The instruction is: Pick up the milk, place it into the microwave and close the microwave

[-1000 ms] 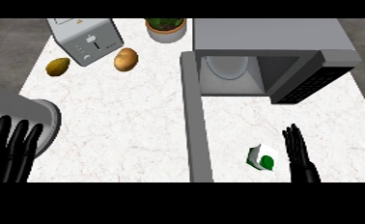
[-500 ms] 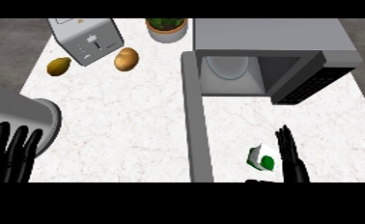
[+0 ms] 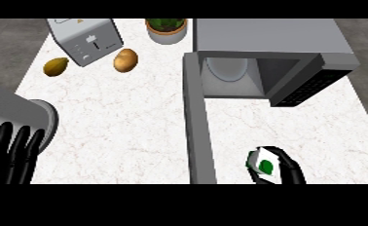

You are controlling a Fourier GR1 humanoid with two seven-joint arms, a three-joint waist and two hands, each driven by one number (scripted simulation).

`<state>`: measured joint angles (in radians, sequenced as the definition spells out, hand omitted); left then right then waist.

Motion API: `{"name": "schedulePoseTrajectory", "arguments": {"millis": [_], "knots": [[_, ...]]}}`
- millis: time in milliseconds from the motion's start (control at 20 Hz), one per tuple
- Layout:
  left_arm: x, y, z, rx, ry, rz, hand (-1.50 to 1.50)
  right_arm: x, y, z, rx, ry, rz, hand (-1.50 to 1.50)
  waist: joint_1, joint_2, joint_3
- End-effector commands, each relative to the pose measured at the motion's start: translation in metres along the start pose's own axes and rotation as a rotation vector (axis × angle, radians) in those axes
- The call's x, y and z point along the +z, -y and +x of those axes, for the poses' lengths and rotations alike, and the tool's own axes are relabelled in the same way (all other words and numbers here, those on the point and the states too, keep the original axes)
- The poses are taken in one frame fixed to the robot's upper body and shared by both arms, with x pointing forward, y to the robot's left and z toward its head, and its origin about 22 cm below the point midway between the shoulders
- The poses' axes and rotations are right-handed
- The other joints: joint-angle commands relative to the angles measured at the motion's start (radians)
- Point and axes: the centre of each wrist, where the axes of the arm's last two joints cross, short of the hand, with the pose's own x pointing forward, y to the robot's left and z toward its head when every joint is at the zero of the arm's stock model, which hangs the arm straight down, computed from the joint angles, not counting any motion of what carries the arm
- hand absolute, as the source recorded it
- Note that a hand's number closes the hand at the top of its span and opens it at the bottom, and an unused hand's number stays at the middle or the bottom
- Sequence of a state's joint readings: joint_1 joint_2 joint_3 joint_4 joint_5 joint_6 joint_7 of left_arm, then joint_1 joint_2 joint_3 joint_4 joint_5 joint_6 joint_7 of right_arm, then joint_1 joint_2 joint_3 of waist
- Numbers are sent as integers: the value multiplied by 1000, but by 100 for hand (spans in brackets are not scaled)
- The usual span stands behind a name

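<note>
The milk (image 3: pixel 264 164) is a small white carton with a green mark, standing on the counter near the front right. My right hand (image 3: pixel 289 170) curls round it from the right, a finger arching over its top. The microwave (image 3: pixel 269 57) sits at the back right with its cavity open and a white turntable plate (image 3: pixel 228 69) inside. Its door (image 3: pixel 199 122) swings out toward me, seen edge-on just left of the milk. At the lower left edge my left hand (image 3: pixel 18 154) rests open, fingers up.
A toaster (image 3: pixel 84 40) stands at the back left, with a potted plant (image 3: pixel 167 29) beside the microwave. A potato (image 3: pixel 126 60) and a smaller yellowish fruit (image 3: pixel 56 66) lie near the toaster. A grey round object (image 3: pixel 28 118) sits by my left hand.
My right hand has moved left onto the milk, its fingers going from straight to curled round the carton. The left hand sank a little lower.
</note>
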<state>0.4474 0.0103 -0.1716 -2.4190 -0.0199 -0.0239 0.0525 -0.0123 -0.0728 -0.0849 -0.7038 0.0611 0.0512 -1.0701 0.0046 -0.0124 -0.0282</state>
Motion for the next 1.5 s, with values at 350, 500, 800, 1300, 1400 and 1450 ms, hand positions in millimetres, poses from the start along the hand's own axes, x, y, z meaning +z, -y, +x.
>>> {"name": "schedulePoseTrajectory", "arguments": {"millis": [350, 500, 800, 1300, 1400, 1450], "knots": [[0, -10, 14, -13, -18, 18, -150, -29, 29, 5, -147, 138, 112, 150, 7, 14, 30], [-2, -22, 1, -17, 0, 19, -150, -26, 14, 8, -155, 155, 108, 150, 0, 12, 28], [4, -22, -2, -10, -27, 41, -150, -46, -4, 38, -126, 160, 126, 150, -5, 10, 27], [12, -29, 5, -3, -56, 41, -150, -107, -65, 84, -31, 201, 82, 150, 1, 10, 28], [8, -41, 2, -4, -34, 47, -150, -141, -46, 85, 1, 189, 107, 150, 5, 12, 28], [21, -32, -8, -21, -30, 57, -150, -141, -77, 100, 36, 190, 80, 150, 8, 10, 27]]}}
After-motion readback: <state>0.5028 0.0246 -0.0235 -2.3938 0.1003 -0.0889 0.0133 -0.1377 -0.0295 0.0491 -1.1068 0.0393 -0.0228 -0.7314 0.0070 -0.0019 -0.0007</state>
